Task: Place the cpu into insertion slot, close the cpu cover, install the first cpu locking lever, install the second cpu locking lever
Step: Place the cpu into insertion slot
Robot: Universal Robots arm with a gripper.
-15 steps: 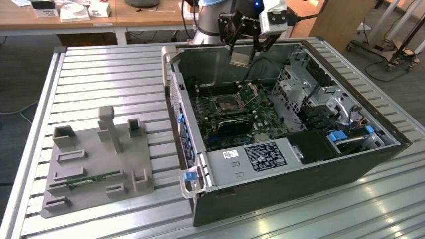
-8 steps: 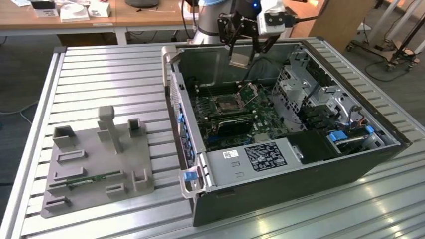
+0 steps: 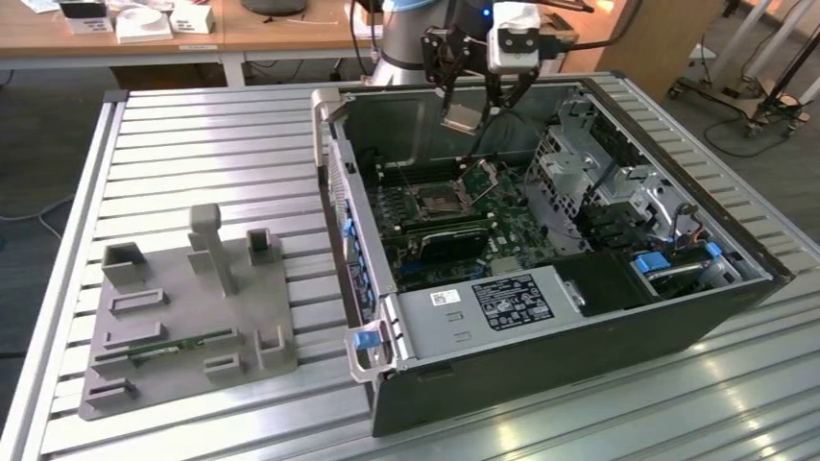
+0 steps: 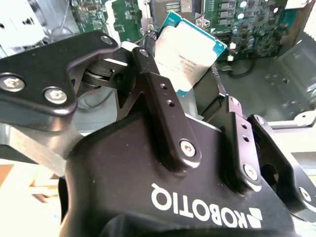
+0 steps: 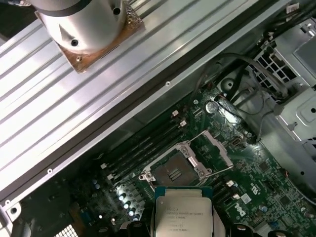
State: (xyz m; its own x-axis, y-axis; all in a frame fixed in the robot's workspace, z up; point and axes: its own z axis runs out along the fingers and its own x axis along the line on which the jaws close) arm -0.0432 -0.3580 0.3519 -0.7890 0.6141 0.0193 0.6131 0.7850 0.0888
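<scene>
My gripper (image 3: 466, 115) hangs over the back of the open computer case (image 3: 384, 336), shut on the cpu (image 3: 462, 120), a small square chip with a silvery top. In both wrist views the cpu (image 4: 190, 49) (image 5: 182, 212) sits clamped between my black fingers (image 4: 157, 86). Below it on the green board lies the insertion slot (image 5: 172, 173) (image 3: 433, 202), its dark centre bare. The cpu cover (image 5: 213, 148) (image 3: 491, 176) stands tilted up on its hinge beside the slot. Thin wire levers (image 5: 220, 171) stick out next to the cover.
Long black memory slots (image 5: 143, 148) run beside the socket. A metal drive cage (image 3: 583, 163) and a labelled power unit (image 3: 513, 300) crowd the case. A grey fixture block (image 3: 180, 307) holding a green memory stick (image 3: 160, 351) rests on the slatted table at the exterior view's left.
</scene>
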